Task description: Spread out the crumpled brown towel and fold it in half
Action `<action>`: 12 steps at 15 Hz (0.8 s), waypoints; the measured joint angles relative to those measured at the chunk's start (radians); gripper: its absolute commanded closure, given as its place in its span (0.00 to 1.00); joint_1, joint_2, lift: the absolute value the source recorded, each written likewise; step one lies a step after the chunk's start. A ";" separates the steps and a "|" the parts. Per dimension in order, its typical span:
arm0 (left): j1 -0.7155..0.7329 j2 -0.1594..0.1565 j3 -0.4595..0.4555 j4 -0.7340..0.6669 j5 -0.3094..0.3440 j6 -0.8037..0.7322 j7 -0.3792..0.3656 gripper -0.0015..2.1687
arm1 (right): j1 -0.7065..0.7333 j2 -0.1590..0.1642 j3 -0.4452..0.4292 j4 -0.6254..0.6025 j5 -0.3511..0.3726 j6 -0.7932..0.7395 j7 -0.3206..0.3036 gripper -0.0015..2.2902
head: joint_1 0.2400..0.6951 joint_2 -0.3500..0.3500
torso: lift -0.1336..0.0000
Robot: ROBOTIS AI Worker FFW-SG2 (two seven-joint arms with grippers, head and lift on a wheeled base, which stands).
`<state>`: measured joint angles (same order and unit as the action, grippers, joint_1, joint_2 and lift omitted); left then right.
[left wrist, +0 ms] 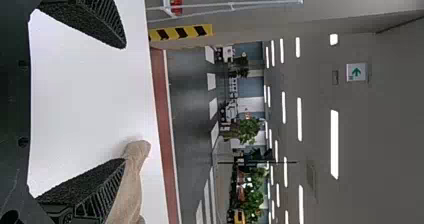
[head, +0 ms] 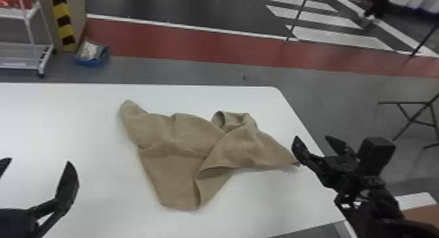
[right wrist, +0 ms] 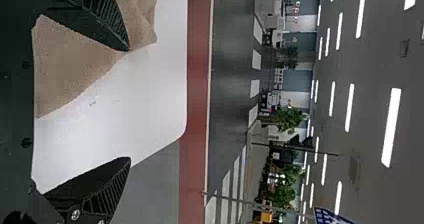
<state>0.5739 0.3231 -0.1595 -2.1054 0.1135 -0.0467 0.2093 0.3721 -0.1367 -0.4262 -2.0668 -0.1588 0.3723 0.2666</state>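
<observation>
The brown towel (head: 183, 139) lies crumpled on the white table, its right part folded over itself and one corner pointing right. My left gripper (head: 36, 165) is open at the table's left front, apart from the towel. At the towel's right corner, my right gripper (head: 320, 144) stands open near the table's right edge, holding nothing. In the left wrist view the open left gripper (left wrist: 125, 104) has part of the towel (left wrist: 131, 184) beyond one finger. In the right wrist view the towel (right wrist: 75, 66) shows behind one finger of the open right gripper (right wrist: 130, 104).
The white table (head: 81, 123) has its far right corner behind the towel. Beyond the table are a white rack (head: 42, 46), a blue box (head: 92, 54) on the floor and a black folding stand (head: 414, 119) at right.
</observation>
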 measured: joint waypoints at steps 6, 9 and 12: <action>0.000 -0.002 0.002 -0.003 -0.003 0.007 0.004 0.03 | -0.013 0.030 0.296 -0.079 0.099 0.079 0.041 0.10 | 1.00 0.40 | 0.07; -0.001 -0.001 0.005 -0.004 -0.003 0.009 0.004 0.03 | -0.025 0.026 0.488 -0.076 0.218 0.099 0.041 0.13 | 1.00 0.59 | 0.07; -0.002 -0.001 0.005 -0.001 -0.003 0.009 0.004 0.03 | -0.057 0.025 0.632 -0.053 0.299 0.148 0.024 0.15 | 1.00 0.68 | 0.07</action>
<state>0.5722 0.3221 -0.1549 -2.1068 0.1104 -0.0374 0.2132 0.3152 -0.1120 0.2055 -2.1195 0.1404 0.5202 0.2909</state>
